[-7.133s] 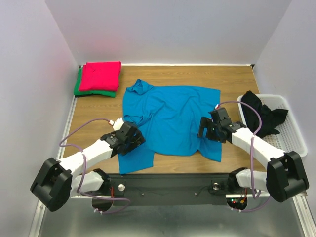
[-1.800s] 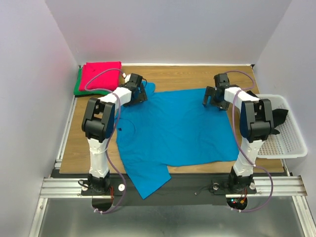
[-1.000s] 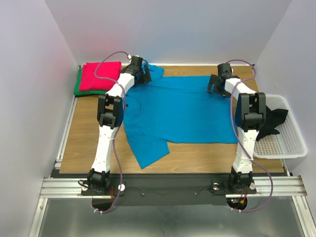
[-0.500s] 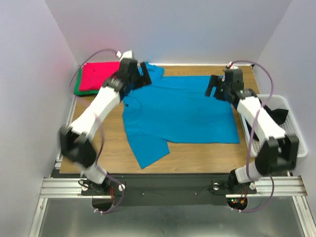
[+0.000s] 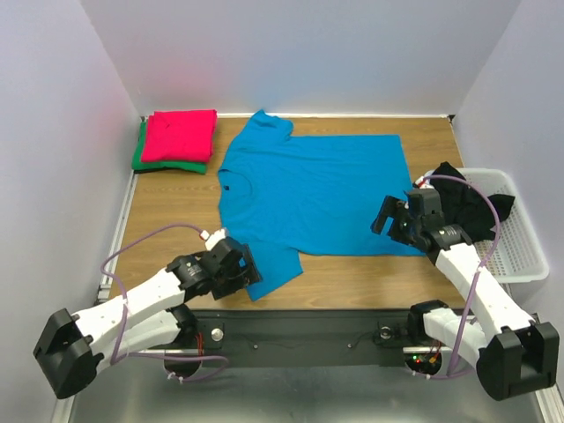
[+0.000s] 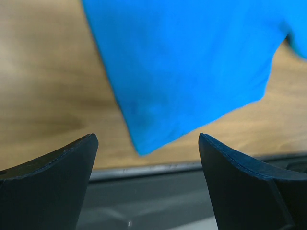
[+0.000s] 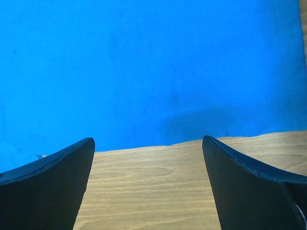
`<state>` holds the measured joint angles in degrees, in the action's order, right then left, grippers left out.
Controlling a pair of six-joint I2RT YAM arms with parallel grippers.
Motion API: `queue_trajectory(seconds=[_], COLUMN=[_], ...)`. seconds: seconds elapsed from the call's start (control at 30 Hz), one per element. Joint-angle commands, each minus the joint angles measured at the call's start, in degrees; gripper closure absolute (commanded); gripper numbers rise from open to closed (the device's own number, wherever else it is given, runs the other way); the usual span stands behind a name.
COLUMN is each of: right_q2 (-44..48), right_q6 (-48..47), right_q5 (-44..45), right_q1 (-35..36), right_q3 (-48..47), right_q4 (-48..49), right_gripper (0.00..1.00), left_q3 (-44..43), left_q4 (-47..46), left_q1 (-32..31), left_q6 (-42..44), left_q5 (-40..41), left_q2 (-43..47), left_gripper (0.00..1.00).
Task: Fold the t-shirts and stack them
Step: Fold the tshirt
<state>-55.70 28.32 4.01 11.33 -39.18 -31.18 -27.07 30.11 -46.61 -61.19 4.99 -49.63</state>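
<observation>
Left gripper (image 5: 231, 269) hangs spread and empty over the blue shirt's (image 5: 308, 189) near sleeve. The right gripper (image 5: 398, 220), also spread, is over its near-right hem corner. The shirt lies flat mid-table. It looks light and limp, likely best pinched at edges.

Top view is bright, even and diffuse, with only soft shadows on the counter (image 5: 176, 211). There's a pink cast on the left wall (image 5: 62, 132) beside the red t-shirt (image 5: 179, 134). Left wrist view is soft all over, probably motion blur. The left tool fingers (image 6: 48, 177) are near-black with no detail. Right wrist view is sharper and the wood grain is readable. Faint shadow on the blue t-shirt (image 7: 153, 62) near its hem. The right tool fingers (image 7: 43, 191) are dark too.
</observation>
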Motion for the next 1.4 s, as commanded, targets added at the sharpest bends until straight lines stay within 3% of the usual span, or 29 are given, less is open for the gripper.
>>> queue_trajectory(seconds=[0.0,0.27,0.4,0.47,0.67,0.83,0.87,0.93,1.23,1.37], right_q2=[1.74,2.53,3.49,3.50,3.41,3.23,3.14,2.88,3.32,4.20], right_q6=[2.71,6.40,6.31,6.58,6.84,7.89,7.98,8.16,8.25,8.42], right_q5=[0.03,4.34,4.87,5.13,6.62,10.66,10.67,10.84,11.99,12.07], right_q1=[-0.17,-0.17,-0.17,-0.17,-0.17,-0.08,-0.17,-0.08,-0.17,-0.17], right_q3=[0.07,0.24,0.24,0.59,1.38,0.86,0.68,0.24,-0.81,-0.29], right_q4=[0.95,0.07,-0.55,-0.72,-1.34,-2.92,-2.92,-3.01,-6.00,-6.44], right_gripper=[0.00,0.00,0.00,0.00,0.00,0.00,0.00,0.00,0.00,0.00], left_q3=[1.14,2.29,0.71,0.26,2.81,2.73,2.46,1.24,-3.60,-2.46], left_q4=[-0.58,-5.76,-0.15,1.61,-7.24,-8.40,-8.22,-7.61,5.56,5.49], left_q1=[-5.50,-7.88,-7.97,-7.97,-7.97,-7.97,-7.97,-7.97,-7.71,-5.96], left_q6=[-10.26,-10.09,-12.53,-12.99,-11.76,-10.53,-9.75,-9.30,-16.83,-16.42], left_q5=[-1.65,-3.06,2.54,4.05,0.37,-0.34,-0.34,0.89,13.09,13.73], left_q2=[4.89,-5.47,-8.29,-8.73,-10.57,-14.97,-15.41,-16.20,-9.45,-5.75], left_gripper=[0.02,0.05,0.16,0.17,0.29,0.53,0.71,0.98,1.00,1.00])
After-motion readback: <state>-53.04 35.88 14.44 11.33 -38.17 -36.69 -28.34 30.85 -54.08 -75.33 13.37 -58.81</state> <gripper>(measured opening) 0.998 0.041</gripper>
